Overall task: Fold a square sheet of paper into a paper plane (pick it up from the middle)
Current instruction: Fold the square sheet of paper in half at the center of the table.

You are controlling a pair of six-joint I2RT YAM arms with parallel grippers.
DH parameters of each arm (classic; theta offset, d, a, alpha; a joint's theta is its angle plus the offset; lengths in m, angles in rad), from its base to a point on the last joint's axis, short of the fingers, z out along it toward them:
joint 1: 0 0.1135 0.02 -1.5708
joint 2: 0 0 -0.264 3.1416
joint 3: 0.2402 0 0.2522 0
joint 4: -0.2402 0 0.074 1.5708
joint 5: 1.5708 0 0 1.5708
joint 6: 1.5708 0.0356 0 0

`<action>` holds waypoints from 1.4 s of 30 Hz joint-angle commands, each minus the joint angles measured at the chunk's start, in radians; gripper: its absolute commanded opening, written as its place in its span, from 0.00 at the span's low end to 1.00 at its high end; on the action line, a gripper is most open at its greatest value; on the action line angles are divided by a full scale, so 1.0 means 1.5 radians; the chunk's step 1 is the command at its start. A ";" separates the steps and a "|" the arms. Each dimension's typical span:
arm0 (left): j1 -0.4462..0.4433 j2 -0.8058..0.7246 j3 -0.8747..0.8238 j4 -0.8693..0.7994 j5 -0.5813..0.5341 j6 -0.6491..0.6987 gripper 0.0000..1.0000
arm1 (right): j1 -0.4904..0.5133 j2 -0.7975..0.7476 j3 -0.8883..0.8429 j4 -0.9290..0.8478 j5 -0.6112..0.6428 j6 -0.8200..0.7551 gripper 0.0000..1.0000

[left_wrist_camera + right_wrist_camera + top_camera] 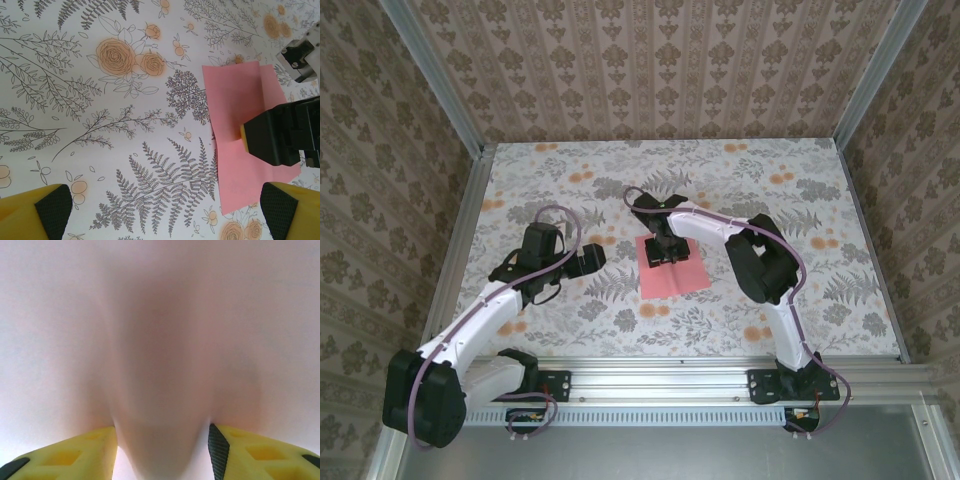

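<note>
1. The pink sheet of paper (670, 282) lies on the flowered table (750, 170), mostly flat.
2. The right gripper (667, 256) stands on the sheet's middle. Its jaws are narrowed, with a raised hump of the sheet squeezed between its fingers (235, 450).
3. The left gripper (595, 257) hovers just left of the sheet, apart from it. Its jaws are wide and hold nothing.

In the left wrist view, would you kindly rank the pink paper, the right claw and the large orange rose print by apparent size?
1. pink paper
2. right claw, nearer the camera and cropped, so less sure
3. large orange rose print
</note>
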 commanded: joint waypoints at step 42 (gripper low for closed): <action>-0.163 0.163 0.129 0.044 -0.005 -0.045 1.00 | -0.178 -0.272 -0.364 0.262 -0.323 0.050 0.67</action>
